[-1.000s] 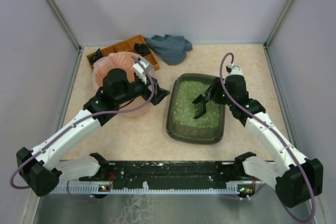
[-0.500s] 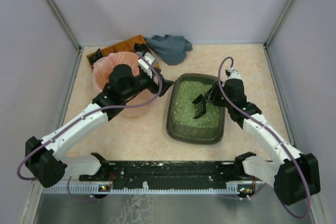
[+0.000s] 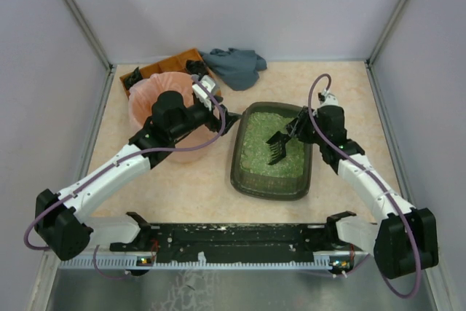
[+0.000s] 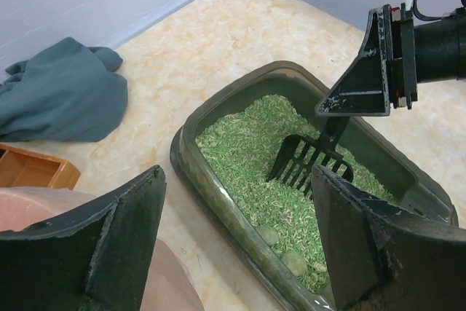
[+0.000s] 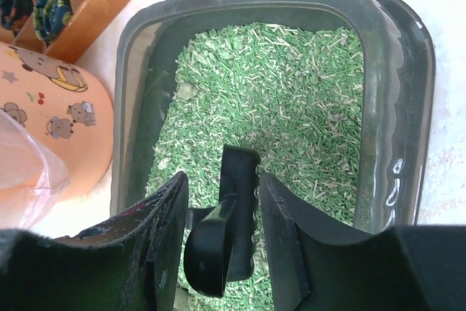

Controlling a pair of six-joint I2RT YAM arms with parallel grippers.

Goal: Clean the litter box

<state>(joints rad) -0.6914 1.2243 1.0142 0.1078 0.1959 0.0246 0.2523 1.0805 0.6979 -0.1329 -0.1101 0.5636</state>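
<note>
Litter box (image 3: pixel 235 170) sits right of centre on the counter (image 3: pixel 188 189). Your right claw (image 3: pixel 294 131) is closing on the scoop (image 3: pixel 277 149) over the granules (image 3: pixel 255 143); your left claw (image 3: pixel 228 119) hangs spread by its far-left corner.

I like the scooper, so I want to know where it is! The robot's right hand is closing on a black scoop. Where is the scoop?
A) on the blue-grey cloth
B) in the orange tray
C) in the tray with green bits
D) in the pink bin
C: the black scoop, between the fingers of the right gripper, has its slotted end down at the green granules inside the litter box, apart from the bin, cloth and orange tray.
</note>
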